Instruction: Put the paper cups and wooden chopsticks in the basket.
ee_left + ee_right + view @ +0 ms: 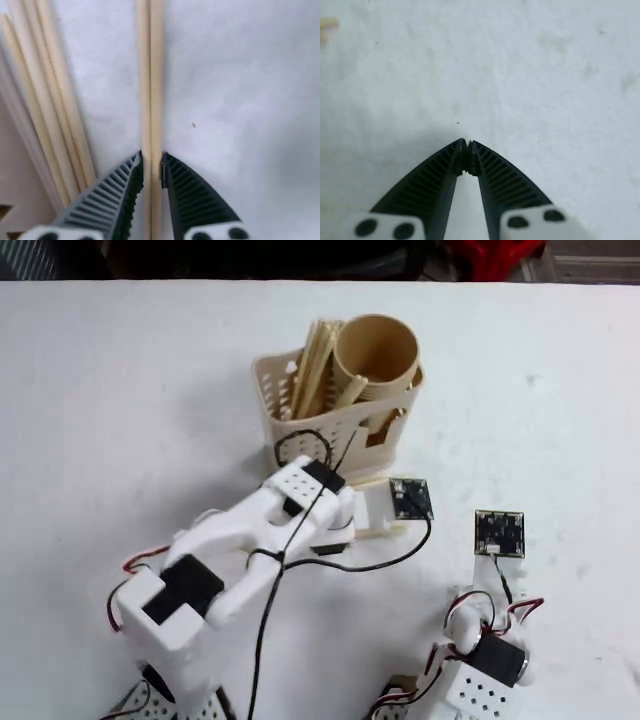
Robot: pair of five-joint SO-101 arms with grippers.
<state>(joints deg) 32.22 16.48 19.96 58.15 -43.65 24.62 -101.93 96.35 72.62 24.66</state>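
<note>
Holding: my left claw is nipped onto a chopstick pair, one jaw on each side.
Where: at the foot of the basket, low over the worktop. I cannot tell whether the pair is clear of the surface.
Already in: a cup and standing sticks sit in the basket.
Beside the pair: loose sticks lie just alongside, by the basket wall.
Right claw: pressed together on nothing, over bare worktop.
Doing it well: I'd hold the pinch firm, lift clear of the loose sticks, tip the pair upright, then lower it into the gap beside the cup so neither stick catches the rim.
</note>
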